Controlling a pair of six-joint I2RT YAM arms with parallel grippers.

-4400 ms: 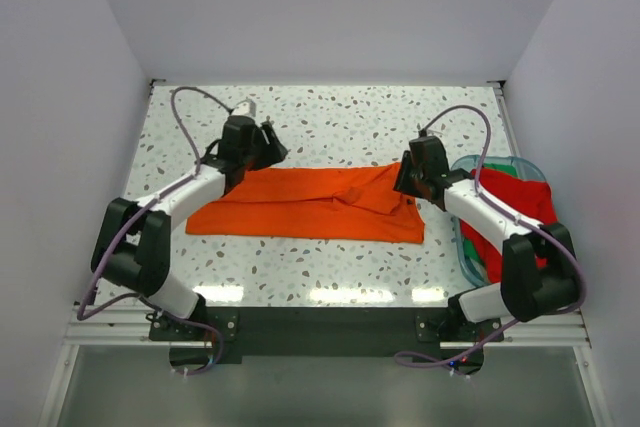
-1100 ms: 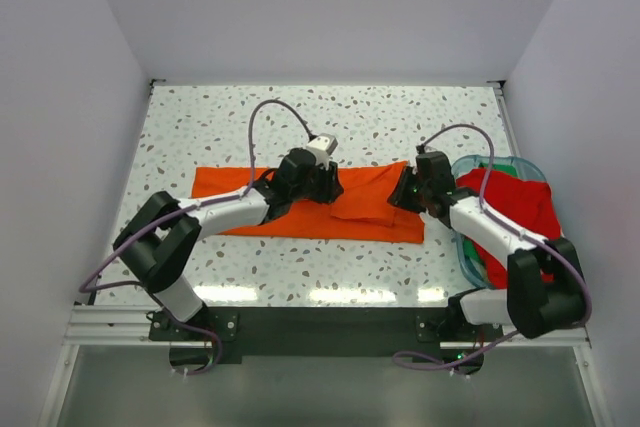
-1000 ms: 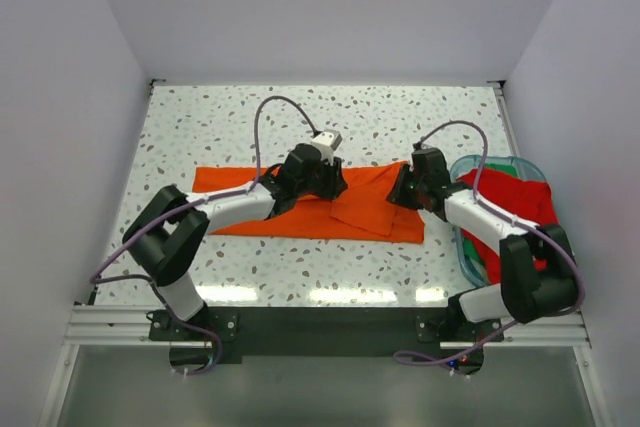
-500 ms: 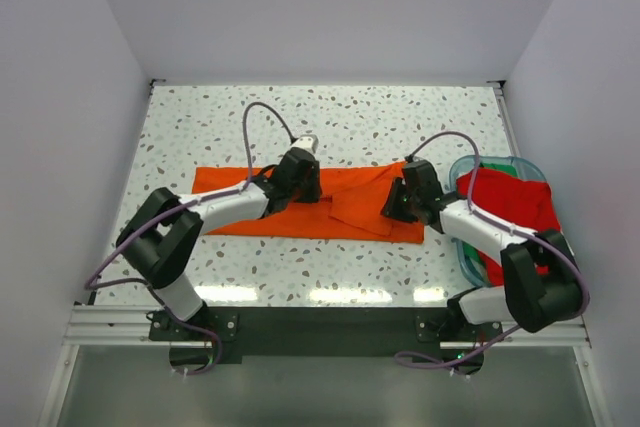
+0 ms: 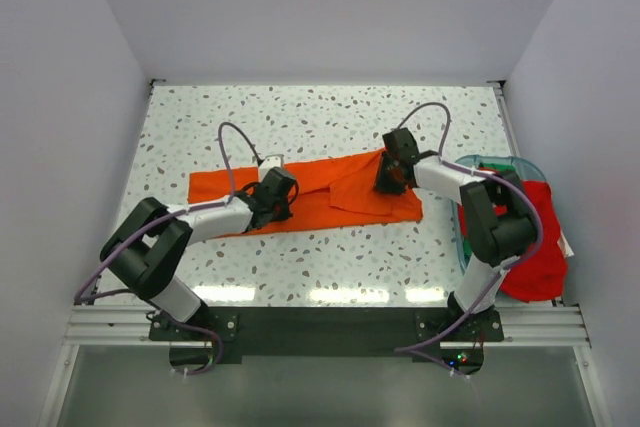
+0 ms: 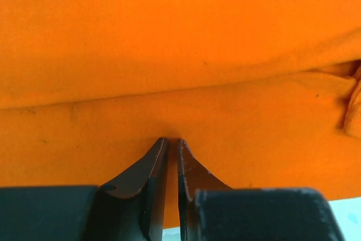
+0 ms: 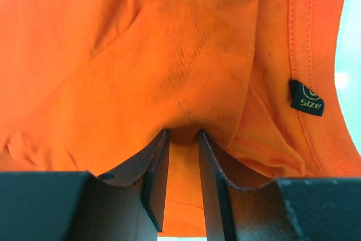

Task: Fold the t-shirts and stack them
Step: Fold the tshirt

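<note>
Nearest on the right, a deep red soft cloth t-shirt (image 5: 530,247) drapes over the near part of a clear plastic bin with a teal rim (image 5: 500,160), and it hides most of the bin.

To the left, a bright orange soft cloth t-shirt (image 5: 320,182) lies as a long band from left to right across the middle of the white speckled stone-look table (image 5: 330,117). The band's right end sits a little farther away than its left end, and part of the cloth is doubled over itself at that right end.

The left gripper (image 5: 272,195) is down on the band's near left half. In the left wrist view, this gripper (image 6: 169,142) has its two black fingers drawn to a thin slit, with the tips pressed into the orange t-shirt (image 6: 180,55) just below a long crease. Whether a layer of cloth is nipped between them cannot be told.

Farther back, the right gripper (image 5: 390,175) sits at the band's far right end, near the bin. In the right wrist view, this gripper (image 7: 183,134) has its fingers standing narrowly apart, pinched on a bunch of the orange t-shirt (image 7: 169,55). The cloth puckers around the tips. The ribbed collar (image 7: 304,26) runs along the right side of that view, with a small black size label (image 7: 307,99) sewn inside it.
</note>
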